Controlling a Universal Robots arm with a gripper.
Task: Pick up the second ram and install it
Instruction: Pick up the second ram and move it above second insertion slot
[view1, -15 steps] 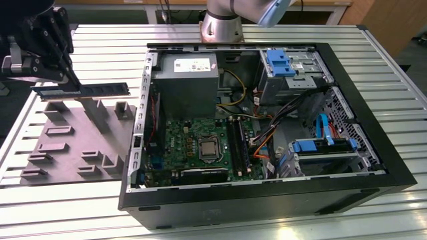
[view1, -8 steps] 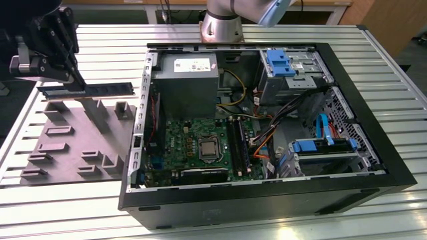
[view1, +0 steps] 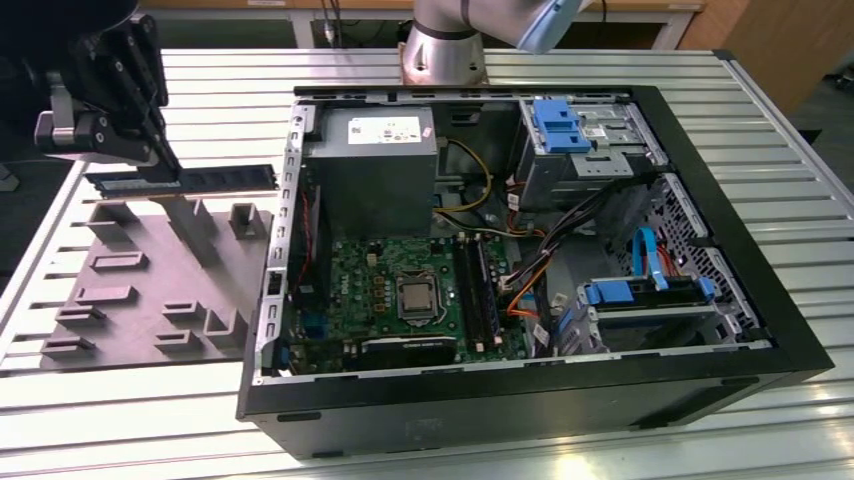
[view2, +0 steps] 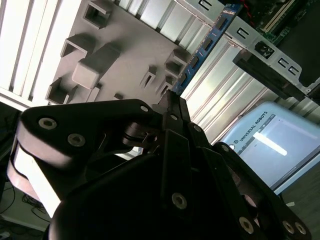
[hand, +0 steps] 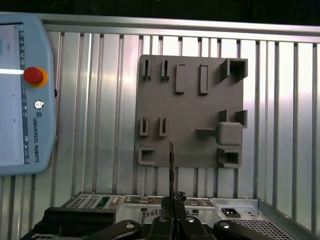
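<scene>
The second ram (view1: 200, 180), a long thin dark stick, hangs level above the far end of the grey fixture block (view1: 134, 290) at the exterior view's left. My gripper (view1: 163, 170) is shut on it near its middle. In the second wrist view the ram (view2: 205, 47) runs out from the closed gripper (view2: 172, 100) over the fixture block (view2: 125, 50). In the first wrist view the ram (hand: 171, 165) shows edge-on, pinched in the gripper (hand: 173, 200) near the fixture block (hand: 195, 115). The black memory slots (view1: 478, 295) lie on the motherboard inside the open computer case (view1: 747, 290).
The case lies on its side on the slatted aluminium table (view1: 160, 420), with a power supply (view1: 367, 160), drive bays (view1: 581, 135) and loose cables inside. The arm's base (view1: 441, 50) stands behind the case. A teach pendant (hand: 20, 95) lies on the table.
</scene>
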